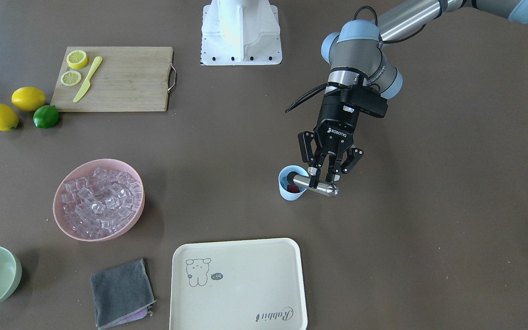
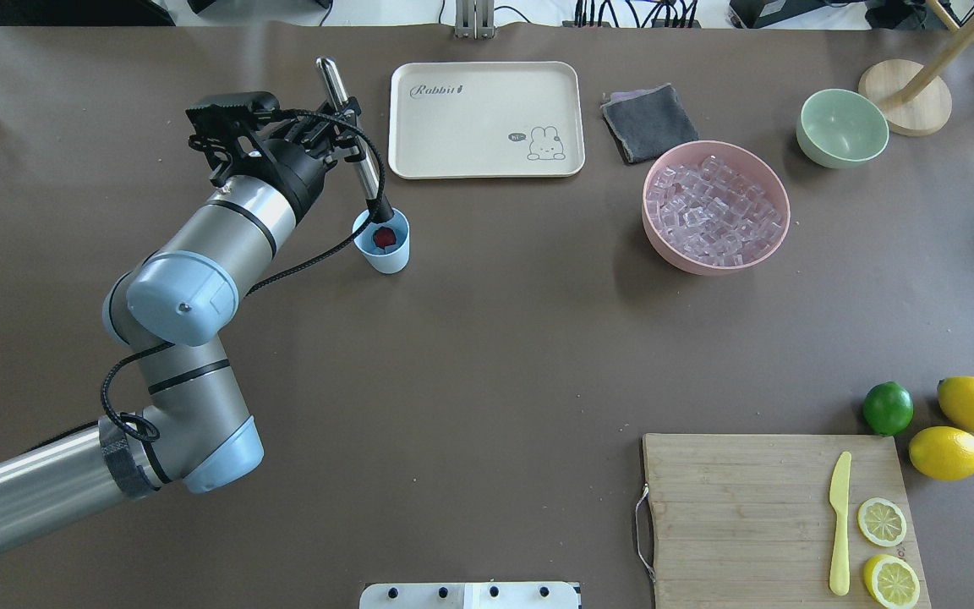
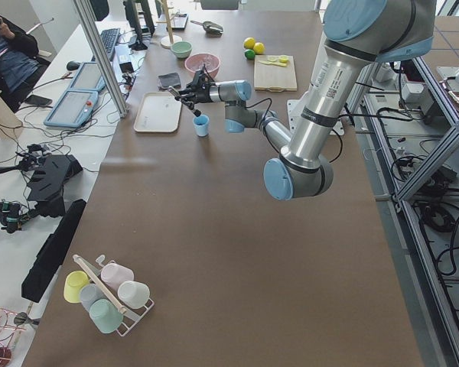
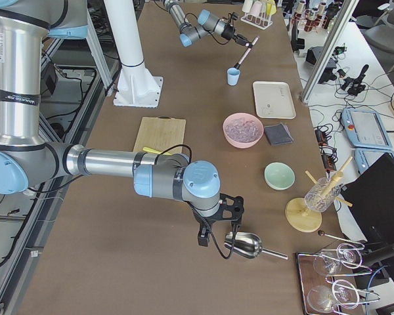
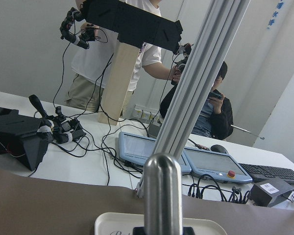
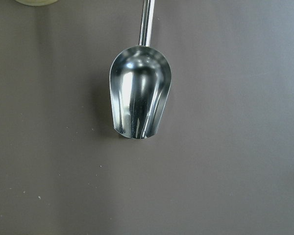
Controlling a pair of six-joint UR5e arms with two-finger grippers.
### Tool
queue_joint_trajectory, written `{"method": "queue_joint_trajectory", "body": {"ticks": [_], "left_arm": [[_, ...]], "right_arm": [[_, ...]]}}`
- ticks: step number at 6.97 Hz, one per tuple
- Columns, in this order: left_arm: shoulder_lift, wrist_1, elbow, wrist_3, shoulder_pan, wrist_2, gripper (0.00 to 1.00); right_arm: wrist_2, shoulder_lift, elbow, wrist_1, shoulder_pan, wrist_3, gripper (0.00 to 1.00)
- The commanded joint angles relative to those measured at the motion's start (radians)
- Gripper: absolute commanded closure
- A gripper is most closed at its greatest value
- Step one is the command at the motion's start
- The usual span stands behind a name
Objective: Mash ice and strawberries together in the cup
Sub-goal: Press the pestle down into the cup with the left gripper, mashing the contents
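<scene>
My left gripper (image 1: pixel 322 179) is shut on a metal muddler (image 2: pixel 360 169) that slants down toward the pale blue cup (image 2: pixel 387 254). The muddler's dark tip is just above the cup, with the red strawberry (image 2: pixel 383 238) inside. I see no ice in the cup. The ice (image 2: pixel 711 211) fills a pink bowl (image 2: pixel 664 254) to the cup's right. The cup (image 1: pixel 291 195) stands upright on the table. My right gripper (image 4: pixel 217 220) hovers over a metal scoop (image 6: pixel 139 98) lying on the table near the end; it is open.
A cream tray (image 2: pixel 487 118) lies just beyond the cup. A grey cloth (image 2: pixel 648 123) and a pale green bowl (image 2: pixel 842 127) lie near the pink bowl. A cutting board (image 2: pixel 757 516) holds a yellow knife and lemon slices; two lemons and a lime (image 2: pixel 888 408) lie beside it.
</scene>
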Motion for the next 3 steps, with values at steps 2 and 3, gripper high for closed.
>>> {"method": "queue_joint_trajectory", "body": {"ticks": [2,3], "left_arm": [[0.035,-0.082,0.025,0.002,0.015,0.022,1.0],[0.058,-0.075,-0.041,0.008,0.012,0.017,1.0]], "right_arm": [[0.006,0.0,0.001,0.0,0.0,0.0,0.0],[0.006,0.002,0.001,0.0,0.0,-0.001,0.0]]}}
